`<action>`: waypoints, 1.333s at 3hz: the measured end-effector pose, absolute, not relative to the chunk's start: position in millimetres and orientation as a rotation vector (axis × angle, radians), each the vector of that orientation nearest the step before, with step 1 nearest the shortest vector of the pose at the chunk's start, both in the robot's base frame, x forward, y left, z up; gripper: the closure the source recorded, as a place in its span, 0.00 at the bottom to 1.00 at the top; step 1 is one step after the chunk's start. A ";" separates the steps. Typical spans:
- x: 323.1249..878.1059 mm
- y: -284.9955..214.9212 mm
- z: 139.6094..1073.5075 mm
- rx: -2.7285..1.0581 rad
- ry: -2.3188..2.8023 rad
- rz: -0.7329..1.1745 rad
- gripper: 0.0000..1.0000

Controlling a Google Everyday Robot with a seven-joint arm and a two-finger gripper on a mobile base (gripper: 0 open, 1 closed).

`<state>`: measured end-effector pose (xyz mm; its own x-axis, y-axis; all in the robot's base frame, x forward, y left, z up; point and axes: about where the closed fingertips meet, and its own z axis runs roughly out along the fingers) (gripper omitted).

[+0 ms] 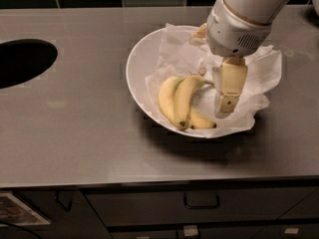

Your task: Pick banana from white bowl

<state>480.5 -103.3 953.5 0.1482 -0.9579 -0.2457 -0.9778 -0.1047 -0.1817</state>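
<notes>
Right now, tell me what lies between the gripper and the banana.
In the camera view, only crumpled white paper, lining the white bowl, lies between the gripper, low over the bowl's right side, and the banana.

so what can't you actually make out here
Camera view: the gripper hangs over the white bowl, beside the banana; it and the paper sheet hide the bowl's right rim.
The shorter banana: mostly under the other two.
A tan thing behind the arm: too little shows to name.
</notes>
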 end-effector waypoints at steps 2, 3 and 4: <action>495.5 -86.5 941.7 -2.345 1.603 0.216 0.00; 500.3 -85.7 940.4 -2.324 1.610 0.197 0.01; 500.9 -87.0 932.5 -2.321 1.599 0.223 0.09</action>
